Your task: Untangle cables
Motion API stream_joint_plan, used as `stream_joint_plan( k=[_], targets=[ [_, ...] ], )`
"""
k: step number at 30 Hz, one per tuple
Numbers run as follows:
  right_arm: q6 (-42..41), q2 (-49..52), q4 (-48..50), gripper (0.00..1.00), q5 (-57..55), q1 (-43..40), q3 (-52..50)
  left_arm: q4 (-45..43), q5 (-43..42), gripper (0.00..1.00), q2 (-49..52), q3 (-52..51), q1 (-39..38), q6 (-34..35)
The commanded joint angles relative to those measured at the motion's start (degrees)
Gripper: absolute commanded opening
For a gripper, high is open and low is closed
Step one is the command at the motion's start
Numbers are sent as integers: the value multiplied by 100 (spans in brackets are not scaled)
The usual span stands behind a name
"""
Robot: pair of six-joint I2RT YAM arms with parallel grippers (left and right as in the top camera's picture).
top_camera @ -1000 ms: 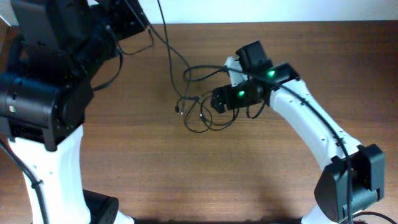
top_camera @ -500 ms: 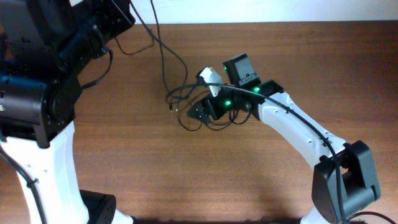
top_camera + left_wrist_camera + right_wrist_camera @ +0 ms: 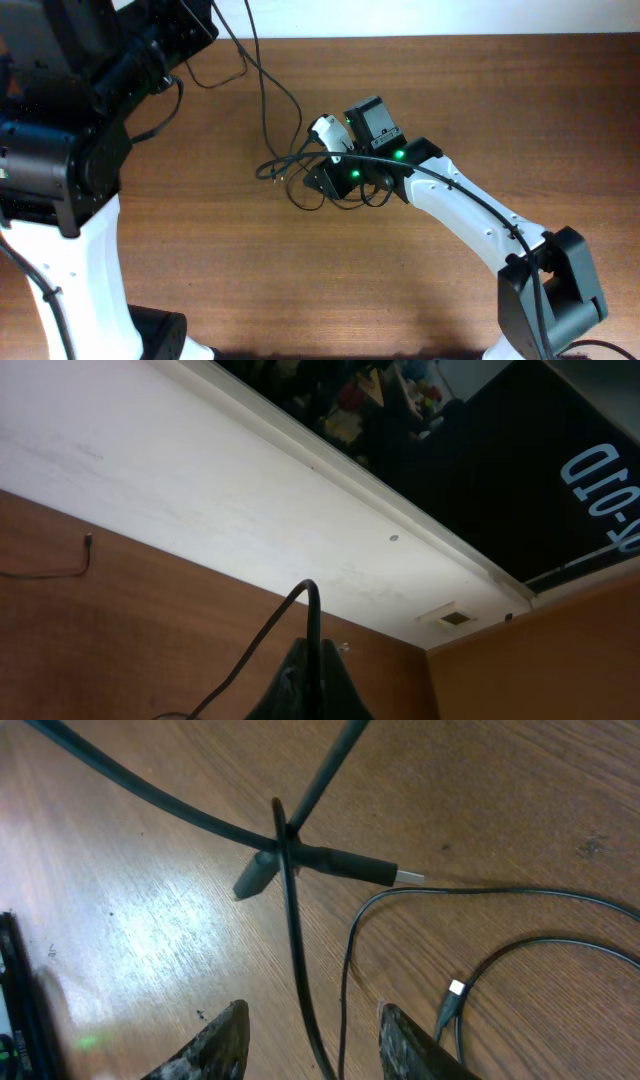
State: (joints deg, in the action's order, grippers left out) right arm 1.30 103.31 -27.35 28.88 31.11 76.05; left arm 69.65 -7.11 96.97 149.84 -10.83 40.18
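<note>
Now the cables (image 3: 298, 172) lie in a loose knot in the middle of the counter (image 3: 220, 270). One strand runs between the open fingers (image 3: 215, 1040) of the right pincer (image 3: 312, 1042). It should pinch only that strand, then pull slowly sideways. The left pincer (image 3: 310, 678) is squeezed shut on another strand, up high, and should hold tight.

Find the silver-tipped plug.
Right wrist view, upper middle: the plug hangs above the table, crossed by a thin cable running down through the open right claw.
</note>
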Motion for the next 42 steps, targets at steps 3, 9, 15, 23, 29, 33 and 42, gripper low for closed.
stream_joint_plan(
  k=[3, 9, 15, 23, 29, 33, 42],
  targets=[
    [-28, 208, 13, 42, -109, 122, -59, -17, -63, 0, -101, 22, 24, 74],
    [-31, 223, 42, 10, -114, 186, -63, 44, -59, 0, -101, 22, 24, 66],
    [-1049, -160, -409, 4, -282, -428, -22, 254, 905, 0, -98, 22, 50, 33],
    [-857, -1646, -1279, 4, 1939, -1484, -22, 671, 1117, 0, 9, 20, 476, 31],
    [-1657, -3008, -1438, 4, 452, -1510, -22, 706, 1150, 0, 144, 20, 476, 31],
    [-2376, -3263, -2044, 4, -1567, -1506, -22, 584, 1150, 0, 142, 22, 479, 31],
    [-3058, -2474, -2227, 4, -2376, -1508, -26, 459, 1217, 0, 142, 22, 476, 7]
  ],
)
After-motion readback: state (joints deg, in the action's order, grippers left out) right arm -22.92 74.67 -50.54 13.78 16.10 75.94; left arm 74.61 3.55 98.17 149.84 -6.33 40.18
